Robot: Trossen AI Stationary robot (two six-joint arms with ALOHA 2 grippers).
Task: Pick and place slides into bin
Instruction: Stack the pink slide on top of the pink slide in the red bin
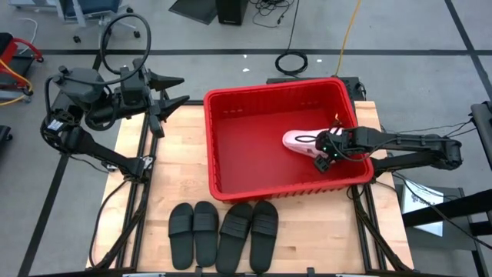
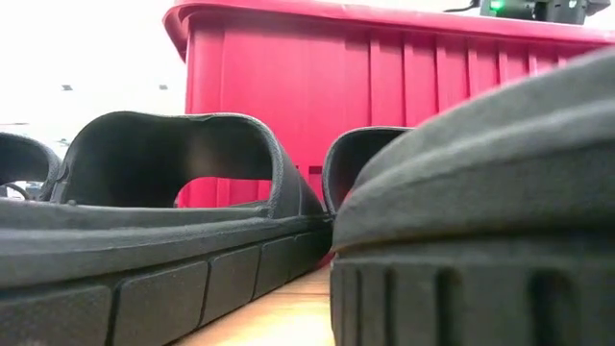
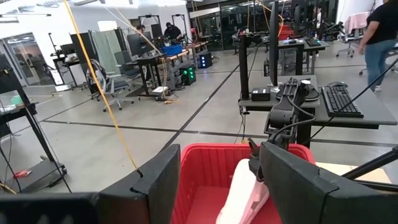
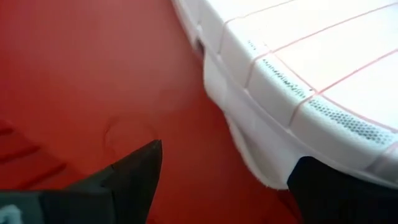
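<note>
The red bin (image 1: 231,165) stands in the middle of the table. A pale pink slide (image 1: 296,141) lies inside it near the right wall, sole showing in the right wrist view (image 4: 298,74); it also shows in the left wrist view (image 3: 245,193). My right gripper (image 1: 321,154) is down inside the bin, open, right beside that slide. Several black slides (image 1: 223,235) lie side by side, soles down, on the table in front of the bin. My left gripper (image 1: 167,92) is open and empty, raised over the table's far left corner. My right gripper (image 4: 227,162) is open with the pink slide's sole edge (image 4: 267,174) just over one finger (image 4: 336,193). I cannot tell whether that finger touches the slide. The other finger (image 4: 134,174) stands free over the bin floor.
The bin's walls (image 2: 384,86) rise high around my right gripper. The black slides fill the low view close to the camera (image 2: 173,221). Bare wood shows at the table's left (image 1: 177,161) and near right (image 1: 323,231). People and desks stand in the room beyond.
</note>
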